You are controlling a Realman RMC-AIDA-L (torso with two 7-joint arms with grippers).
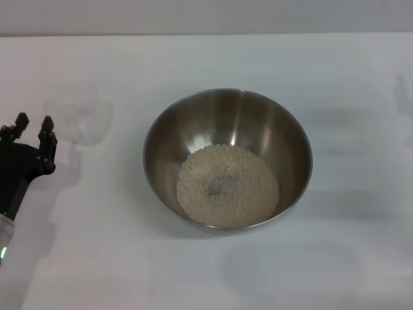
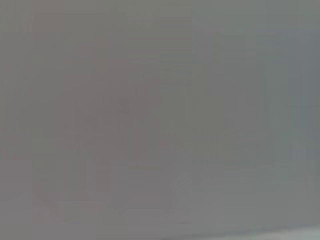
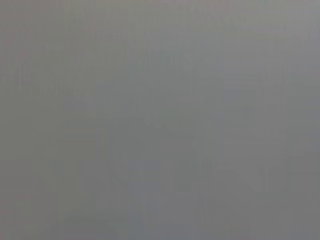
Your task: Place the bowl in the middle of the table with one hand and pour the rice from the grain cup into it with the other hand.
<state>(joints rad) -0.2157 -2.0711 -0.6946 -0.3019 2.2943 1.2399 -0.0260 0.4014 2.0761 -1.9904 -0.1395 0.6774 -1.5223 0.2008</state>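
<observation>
A large round stainless-steel bowl (image 1: 228, 160) sits near the middle of a plain white table (image 1: 129, 258), seen from above by the head camera. Inside the bowl lies a loose, roughly circular heap of off-white rice (image 1: 227, 185), covering the bottom and spreading toward the near wall; a small greyish spot shows at the centre of the heap, where the layer looks thinner. The upper inside walls of the bowl are bare, shiny brushed metal. To the left of the bowl, well apart from it, stands 1 small translucent frosted grain cup (image 1: 82, 113), faint against the white surface, upright on the table, and no rice can be made out in it. Just beside the cup, on its left and slightly nearer the camera, is the left gripper (image 1: 33, 127), a black 2-fingered tool at the left edge of the picture. Its 2 fingertips point toward the far side of the table with a clear gap between them, spread apart and grasping nothing; they are close to the cup but not touching it. The black arm behind it runs down toward the lower left corner. The right gripper does not appear in the head view. Both wrist views show only a flat, featureless grey field in which nothing can be made out.
</observation>
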